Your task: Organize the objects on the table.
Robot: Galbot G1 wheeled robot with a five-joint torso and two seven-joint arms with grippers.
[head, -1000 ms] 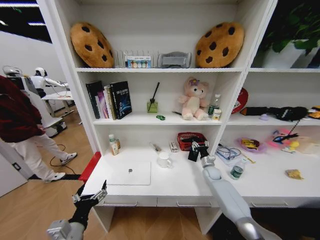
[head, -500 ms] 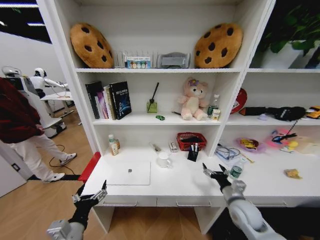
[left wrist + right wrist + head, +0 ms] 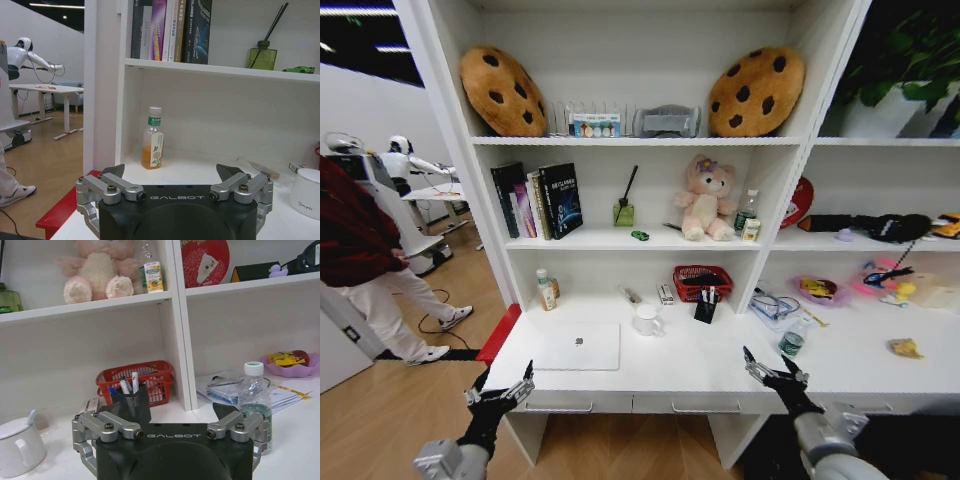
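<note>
Left tool [image 3: 500, 392]: held higher than the desk's front edge at the left corner, fingers spread apart, gripping nothing; parked.

Desk [image 3: 670, 375]: long white top, drawers running along the front.

Juice bottle [image 3: 547, 291]: standing upright at the back left of the desk, near the shelf upright.

Silver laptop [image 3: 580, 346]: lying closed and flat on the left half of the desk, well apart from both tools.

White mug [image 3: 646, 319]: sitting just behind the laptop's right corner.

Red basket [image 3: 701, 281]: sitting against the back wall, right of the mug.

Black pen cup [image 3: 706, 307]: now standing upright on the desk just in front of the red basket, pens [image 3: 128, 385] sticking up out of it. A second ago the right tool was up at this cup; the cup is no longer in any grip, so this placement is judged finished.

Right tool [image 3: 775, 373]: having pulled back since then, now hovering at the desk's front edge, fingers wide apart and empty.

Clear water bottle [image 3: 793, 338]: standing upright on the desk, near the right tool and just beyond it; judged a likely remaining item.

Yellow scrap [image 3: 907, 348]: lying on the far right of the desk, not yet tidied.
</note>
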